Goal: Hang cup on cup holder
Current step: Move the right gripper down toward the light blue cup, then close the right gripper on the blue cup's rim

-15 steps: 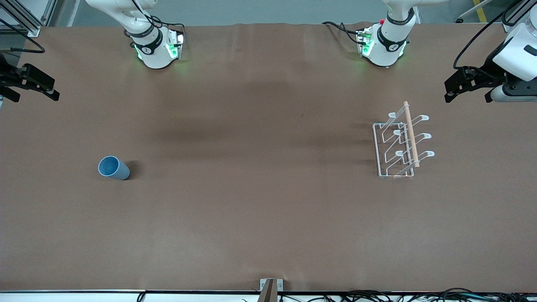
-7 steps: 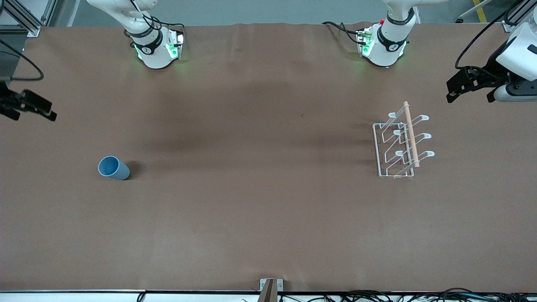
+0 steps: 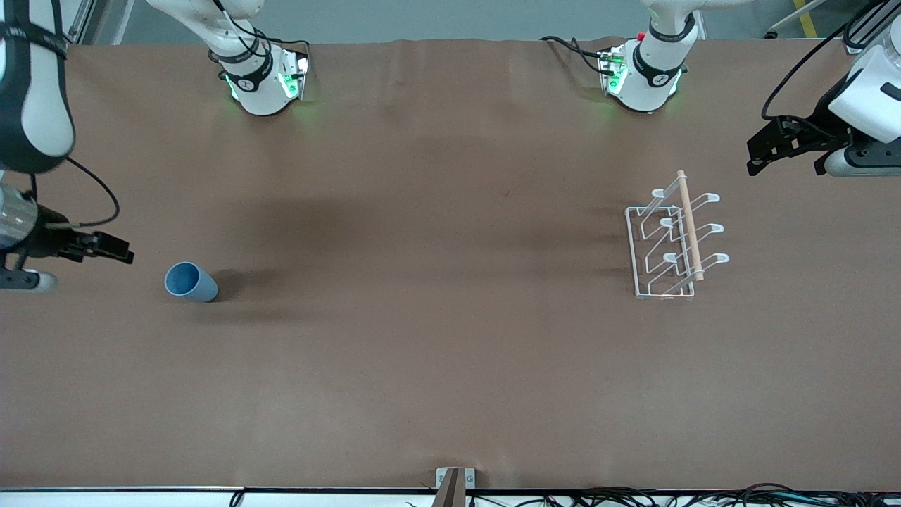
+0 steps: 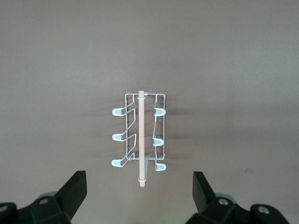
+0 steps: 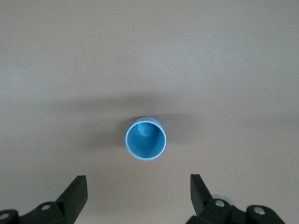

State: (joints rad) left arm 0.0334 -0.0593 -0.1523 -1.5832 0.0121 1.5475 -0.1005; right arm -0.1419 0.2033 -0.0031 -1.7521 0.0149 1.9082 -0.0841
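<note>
The light-blue cup [image 3: 190, 282] stands upright, mouth up, on the brown table toward the right arm's end; it also shows in the right wrist view [image 5: 145, 138]. My right gripper [image 3: 112, 249] is open and empty, up in the air beside the cup at the table's end. The white wire cup holder [image 3: 672, 241] with its wooden dowel stands toward the left arm's end and shows in the left wrist view [image 4: 140, 140]. My left gripper [image 3: 764, 149] is open and empty, up in the air over the table's end beside the holder.
The brown table [image 3: 436, 317] spreads between cup and holder. The two arm bases [image 3: 260, 77] stand along the table's edge farthest from the front camera. A small metal bracket [image 3: 454, 479] sits at the nearest edge.
My right gripper has swung down from the table's end to close beside the cup. My left gripper has barely shifted. Cup and holder have not moved.
</note>
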